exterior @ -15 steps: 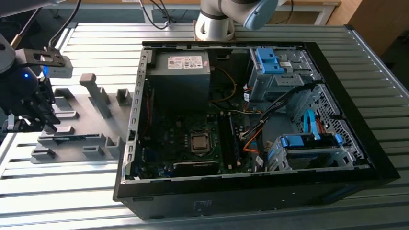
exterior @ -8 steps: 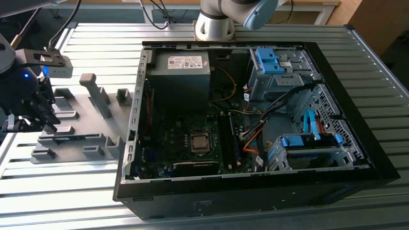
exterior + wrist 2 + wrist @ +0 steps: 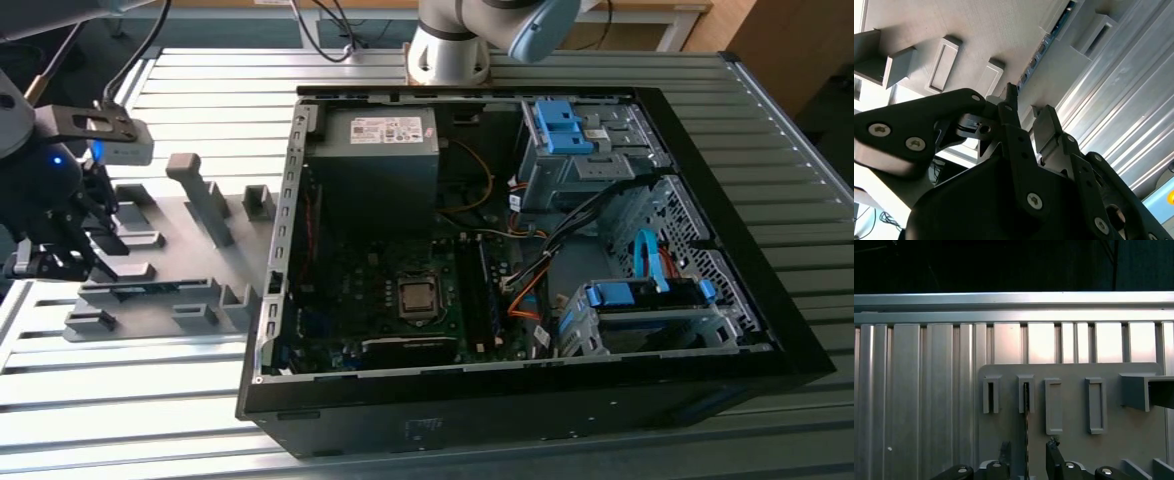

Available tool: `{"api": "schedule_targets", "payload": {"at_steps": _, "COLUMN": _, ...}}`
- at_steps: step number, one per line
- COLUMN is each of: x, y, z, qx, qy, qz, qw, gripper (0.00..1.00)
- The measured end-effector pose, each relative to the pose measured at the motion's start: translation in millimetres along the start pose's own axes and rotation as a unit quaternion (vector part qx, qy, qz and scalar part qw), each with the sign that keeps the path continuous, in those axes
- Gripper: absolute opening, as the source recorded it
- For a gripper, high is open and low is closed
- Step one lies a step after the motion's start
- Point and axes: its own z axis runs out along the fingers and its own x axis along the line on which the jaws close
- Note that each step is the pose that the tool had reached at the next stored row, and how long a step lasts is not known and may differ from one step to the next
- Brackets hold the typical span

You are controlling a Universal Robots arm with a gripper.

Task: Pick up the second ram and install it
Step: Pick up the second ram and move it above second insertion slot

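Observation:
The second ram (image 3: 1026,425) stands on edge in the grey fixture tray (image 3: 1114,450), one end held in a slotted block. In the second wrist view the ram (image 3: 1050,39) runs as a dark strip with small chips towards the fingertips. My gripper (image 3: 1027,447) is open and straddles the ram, one finger on each side with a gap to both. The second wrist view has the gripper (image 3: 1029,107) just above the tray. In the exterior view the gripper (image 3: 47,255) hangs over the tray's (image 3: 187,235) end at the exterior view's left.
An open computer case (image 3: 534,400) lies on the slatted metal table (image 3: 120,400) at the exterior view's right of the tray, with the motherboard (image 3: 387,290) exposed. Upright blocks (image 3: 200,195) rise from the tray. The arm's base (image 3: 447,55) stands behind the case.

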Motion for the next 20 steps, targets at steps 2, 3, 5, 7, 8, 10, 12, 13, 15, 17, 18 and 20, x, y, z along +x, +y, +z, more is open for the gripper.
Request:
{"api": "schedule_targets", "payload": {"at_steps": 2, "x": 0.0, "y": 0.0, "z": 2.1, "qx": 0.0000, "qy": 0.0001, "qz": -0.003, "qw": 1.0000, "gripper": 0.40}}
{"api": "schedule_targets", "payload": {"at_steps": 3, "x": 0.1, "y": 0.0, "z": 3.2, "qx": -0.0001, "qy": 0.0001, "qz": -0.004, "qw": 1.0000, "gripper": 0.40}}
{"api": "schedule_targets", "payload": {"at_steps": 5, "x": 0.1, "y": -0.1, "z": 5.6, "qx": -0.0001, "qy": 0.0001, "qz": -0.005, "qw": 1.0000, "gripper": 0.40}}
{"api": "schedule_targets", "payload": {"at_steps": 7, "x": 0.1, "y": -0.1, "z": 7.8, "qx": -0.0001, "qy": 0.0001, "qz": -0.006, "qw": 1.0000, "gripper": 0.40}}
{"api": "schedule_targets", "payload": {"at_steps": 8, "x": 0.1, "y": -0.1, "z": 9.0, "qx": -0.0001, "qy": 0.0001, "qz": -0.006, "qw": 1.0000, "gripper": 0.40}}
{"api": "schedule_targets", "payload": {"at_steps": 10, "x": 0.2, "y": -0.1, "z": 11.0, "qx": -0.0001, "qy": 0.0001, "qz": -0.006, "qw": 1.0000, "gripper": 0.40}}
{"api": "schedule_targets", "payload": {"at_steps": 12, "x": 0.2, "y": -0.1, "z": 12.6, "qx": -0.0001, "qy": 0.0001, "qz": -0.006, "qw": 1.0000, "gripper": 0.40}}
{"api": "schedule_targets", "payload": {"at_steps": 13, "x": 0.3, "y": -0.1, "z": 13.2, "qx": -0.0001, "qy": 0.0001, "qz": -0.006, "qw": 1.0000, "gripper": 0.40}}
{"api": "schedule_targets", "payload": {"at_steps": 15, "x": 0.7, "y": 0.0, "z": 14.3, "qx": -0.0002, "qy": 0.0002, "qz": -0.006, "qw": 1.0000, "gripper": 0.40}}
{"api": "schedule_targets", "payload": {"at_steps": 17, "x": 1.0, "y": -0.2, "z": 15.4, "qx": -0.0001, "qy": 0.0001, "qz": -0.006, "qw": 1.0000, "gripper": 0.40}}
{"api": "schedule_targets", "payload": {"at_steps": 18, "x": 1.0, "y": -0.2, "z": 15.6, "qx": -0.0001, "qy": 0.0002, "qz": -0.006, "qw": 1.0000, "gripper": 0.40}}
{"api": "schedule_targets", "payload": {"at_steps": 20, "x": 1.0, "y": -0.2, "z": 16.1, "qx": -0.0001, "qy": 0.0001, "qz": -0.006, "qw": 1.0000, "gripper": 0.40}}
